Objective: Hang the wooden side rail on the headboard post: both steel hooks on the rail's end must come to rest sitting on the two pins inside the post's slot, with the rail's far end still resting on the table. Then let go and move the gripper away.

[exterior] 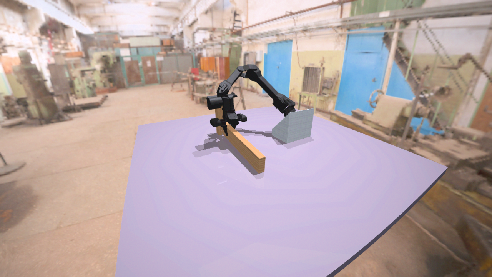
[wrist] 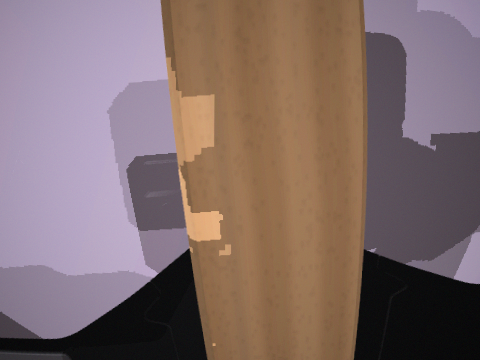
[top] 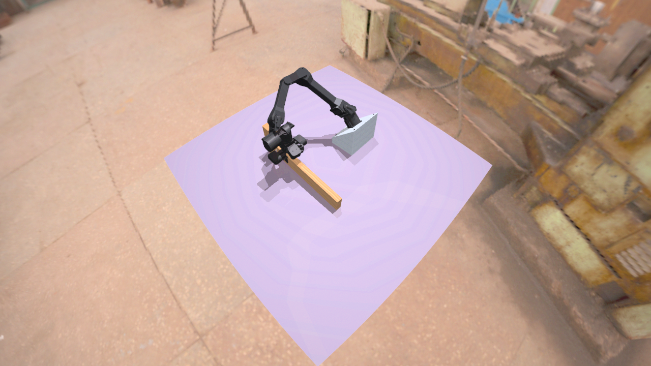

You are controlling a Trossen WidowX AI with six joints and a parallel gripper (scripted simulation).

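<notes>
Landmark = side rail (top: 318,182) (exterior: 245,146) (wrist: 280,165); all places rel. to it.

Table (top: 364,254) (exterior: 261,213): biggest thing, under the rail. Rail's far end looks to rest on it, prob. so the table carries that end's weight while the arm handles the other.

Arm (top: 321,88) (exterior: 266,84): base side well apart from rail, behind the grey wedge block (top: 361,136) (exterior: 299,126); links arch up & over, then drop to the rail from above. Likely so the fingers can straddle it w/o fouling the post.

Rail itself: on its narrow edge, long, running from near the post out across the table. Edge-up presumably b/c hooks must drop onto pins vertically.

Headboard post (top: 265,129) (exterior: 219,118): upright, at the rail's hook end, mostly behind the gripper. Slot, pins, hooks: hidden, so can't tell if seated or if rail end touches post.

Gripper (top: 286,159) (exterior: 231,130): over the rail nr the post end, fingers pinching the rail, one each side. Grip that close to the hooks prob. gives best control of them. Releasing before both hooks sit risks a drop; confirm seating 1st, then open & lift straight up.
</notes>
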